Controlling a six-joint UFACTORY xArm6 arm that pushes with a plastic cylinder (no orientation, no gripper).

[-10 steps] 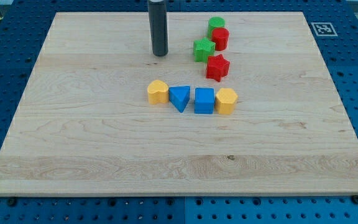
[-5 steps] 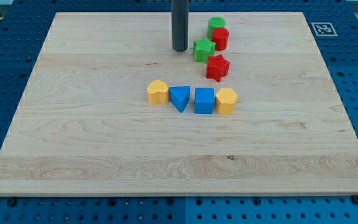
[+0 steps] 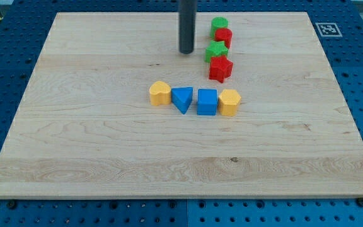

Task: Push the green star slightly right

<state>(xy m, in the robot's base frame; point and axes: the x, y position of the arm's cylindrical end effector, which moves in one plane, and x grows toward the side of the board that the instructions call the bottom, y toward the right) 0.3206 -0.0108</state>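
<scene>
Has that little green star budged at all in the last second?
Yes. The green star slid toward the view's right; it now sits directly above the red star, which stayed put. My tip stands just left of it.

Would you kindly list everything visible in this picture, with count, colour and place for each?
Wooden board: one, light wood, fills most of the view.
Green star: one, green, near the view's top, right of centre, close against the red star.
Red star: one, red, just below the green star.
Green cylinder: one, green, topmost of the cluster.
Red cylinder: one, red, between the green cylinder and the green star.
Yellow blocks: two, a heart at the left end and a hexagon at the right end of the middle row.
Blue triangle: one, second in the row.
Blue cube: one, third in the row.
Marker tag: one, black-and-white, board's top right corner.
My tip: one dark rod, left of the green star, a small gap between.
</scene>
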